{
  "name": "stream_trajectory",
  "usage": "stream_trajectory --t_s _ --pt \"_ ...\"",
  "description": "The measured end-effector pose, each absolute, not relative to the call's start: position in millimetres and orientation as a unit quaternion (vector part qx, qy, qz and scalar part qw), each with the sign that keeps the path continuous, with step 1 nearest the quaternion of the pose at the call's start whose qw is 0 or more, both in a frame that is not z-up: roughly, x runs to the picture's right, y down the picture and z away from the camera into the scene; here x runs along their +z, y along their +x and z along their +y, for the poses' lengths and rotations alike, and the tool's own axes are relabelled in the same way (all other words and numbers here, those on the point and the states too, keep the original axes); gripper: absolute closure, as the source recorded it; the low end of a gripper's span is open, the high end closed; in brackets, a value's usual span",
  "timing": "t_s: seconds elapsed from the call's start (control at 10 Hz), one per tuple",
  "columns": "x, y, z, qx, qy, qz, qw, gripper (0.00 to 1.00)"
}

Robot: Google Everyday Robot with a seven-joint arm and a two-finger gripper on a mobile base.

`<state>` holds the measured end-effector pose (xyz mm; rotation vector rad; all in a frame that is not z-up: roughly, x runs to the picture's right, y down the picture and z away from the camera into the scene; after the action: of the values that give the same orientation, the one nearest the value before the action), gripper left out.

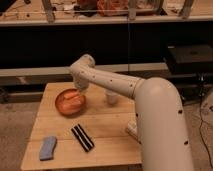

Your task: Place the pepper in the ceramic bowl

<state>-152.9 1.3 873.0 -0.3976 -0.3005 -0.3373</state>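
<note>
Pepper (74, 96) crosswise in ceramic bowl (60, 107), jaws above

Wooden table (110, 120) carrying several things | ceramic bowl (69, 104) far-left | white cup (112, 98) just right of it | black white-striped strip (82, 138) front-centre | blue-grey cloth (48, 148) front-left corner | gripper (81, 90) hovers at the bowl's far rim

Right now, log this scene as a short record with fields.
gripper: above the bowl's far right rim, at the end of the arm that reaches in from the right
pepper: inside the bowl, right of centre, just below the gripper; held or released cannot be told
bowl: upright, on the left half of the table
cup: right of the bowl, apart from it
strip: flat, front middle of the table
blue cloth: front left corner
table: wooden
</note>
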Motion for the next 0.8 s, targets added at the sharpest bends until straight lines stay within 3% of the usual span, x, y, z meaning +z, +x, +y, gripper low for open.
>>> stream_trajectory --t_s 0.8 --pt "878.9 -157.4 -2.3 -0.171 -0.193 -0.148 0.955 1.00"
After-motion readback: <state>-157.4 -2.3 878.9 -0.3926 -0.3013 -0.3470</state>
